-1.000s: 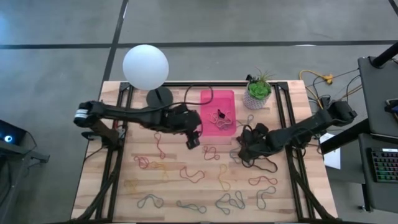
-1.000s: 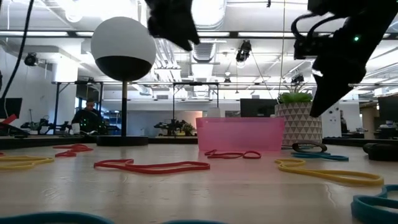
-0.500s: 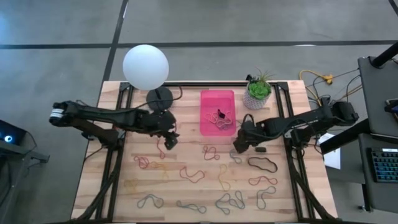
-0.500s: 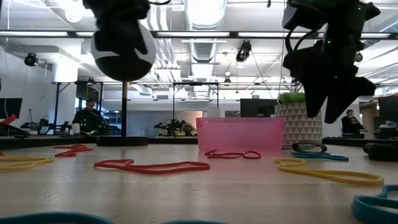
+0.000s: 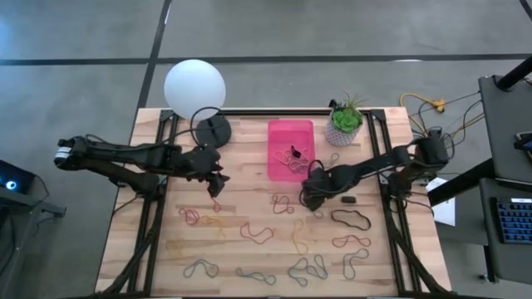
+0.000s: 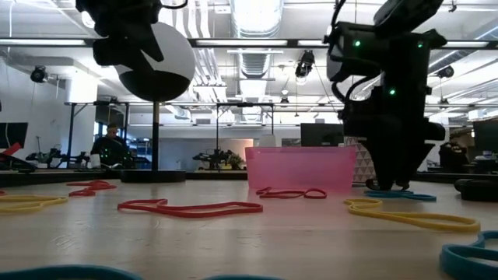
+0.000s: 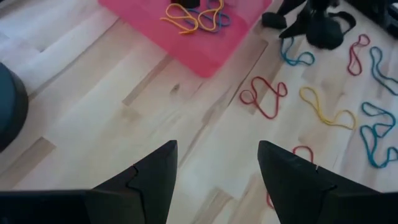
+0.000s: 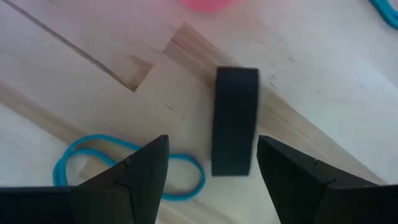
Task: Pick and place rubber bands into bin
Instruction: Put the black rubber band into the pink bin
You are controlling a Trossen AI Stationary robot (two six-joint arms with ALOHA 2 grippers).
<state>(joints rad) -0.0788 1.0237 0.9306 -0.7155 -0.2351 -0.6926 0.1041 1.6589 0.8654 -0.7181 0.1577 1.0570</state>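
- Rubber bands are scattered all over the near half of the table, and a few already sit in the pink bin.
- Right gripper is down low just in front of the bin, fingers apart, nothing held. A blue band lies flat off to one side, partly under one finger, so I'd guess that's the next grab.
- Left gripper hangs near the lamp base, fingers wide apart, empty; a red band lies just ahead of it.
- That small black block beside the blue band? No clue what it is.
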